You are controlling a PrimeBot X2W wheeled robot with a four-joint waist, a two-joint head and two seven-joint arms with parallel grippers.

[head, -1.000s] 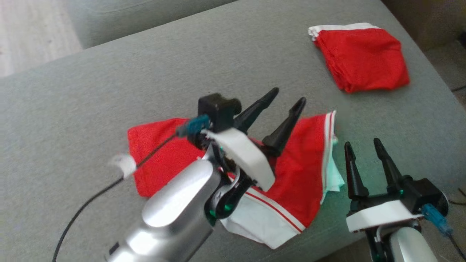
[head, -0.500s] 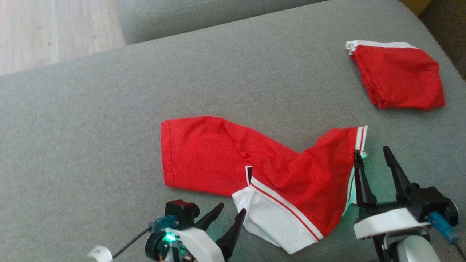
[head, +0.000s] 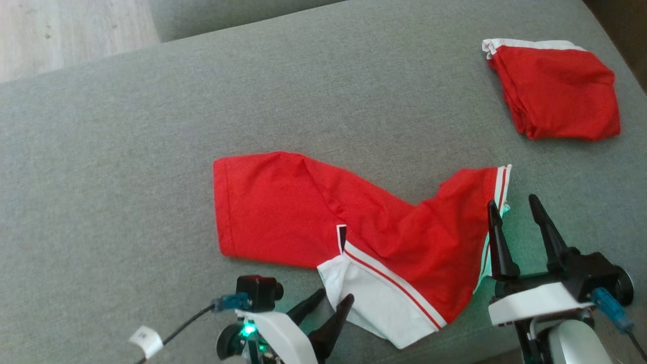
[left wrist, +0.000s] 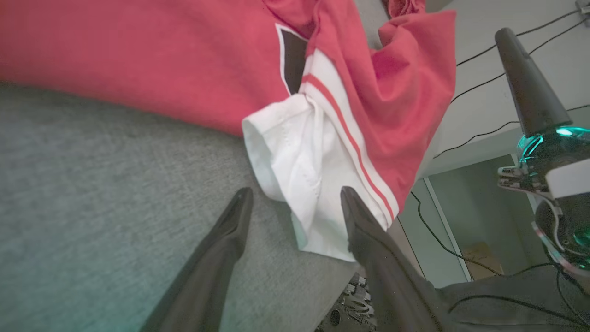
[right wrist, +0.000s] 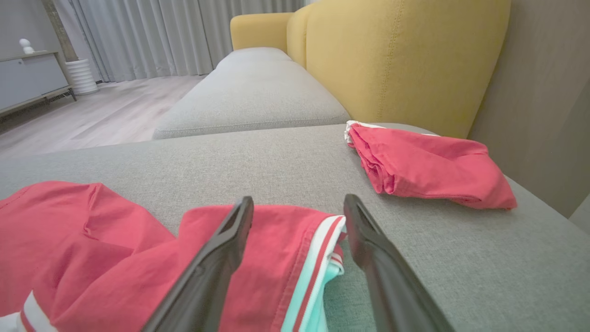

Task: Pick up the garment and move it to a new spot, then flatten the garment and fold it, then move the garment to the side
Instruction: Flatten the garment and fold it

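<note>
The garment (head: pixel 313 217), red with white trim and a red stripe, lies crumpled on the grey sofa cushion (head: pixel 126 177), its white hem (head: pixel 369 303) reaching the front edge. My left gripper (head: pixel 333 302) is open just left of that white hem; in the left wrist view the hem (left wrist: pixel 299 161) lies just ahead of the open fingers (left wrist: pixel 230 230). My right gripper (head: pixel 513 207) is open at the garment's right end, where the striped edge (right wrist: pixel 318 258) lies between its fingers (right wrist: pixel 221 249).
A second red garment (head: pixel 556 91), folded, lies at the cushion's far right. A yellow sofa back (right wrist: pixel 392 60) rises behind it. Wooden floor (head: pixel 65 30) shows beyond the cushion at the far left. Cables (left wrist: pixel 484 133) run off the front edge.
My left arm has drawn back from over the garment to the cushion's front edge, open throughout. The head camera shifted; the garment now lies uncovered. The right gripper stays put.
</note>
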